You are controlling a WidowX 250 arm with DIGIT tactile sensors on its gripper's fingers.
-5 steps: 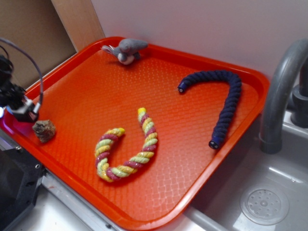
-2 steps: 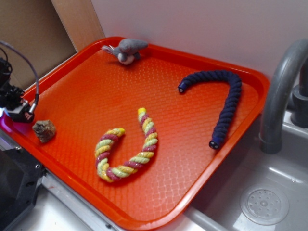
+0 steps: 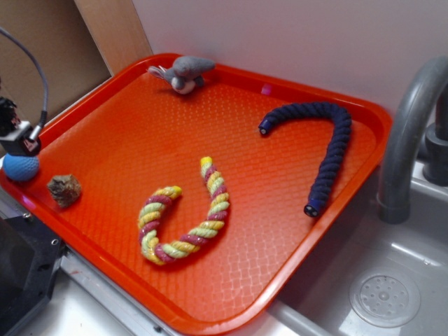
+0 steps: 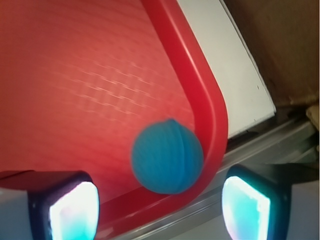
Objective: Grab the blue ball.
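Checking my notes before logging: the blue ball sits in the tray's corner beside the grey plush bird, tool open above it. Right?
Not quite. The blue ball sits beside the brown rock-like lump, not the grey plush bird, as the exterior view shows. The tool is open above it.

exterior: soft even light is falling, faint shadows | tray point(image 3: 231, 287) rim is catching pale glare | wrist: blue ball point(image 4: 167, 156) is blurring at its edges | fingertips point(image 4: 72, 207) are glowing overexposed white-cyan

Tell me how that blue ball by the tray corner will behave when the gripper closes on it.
The blue ball is round, so it may roll if nudged off-centre. It sits against the tray rim, which should limit escape that way. Its ribbed surface probably grips well.
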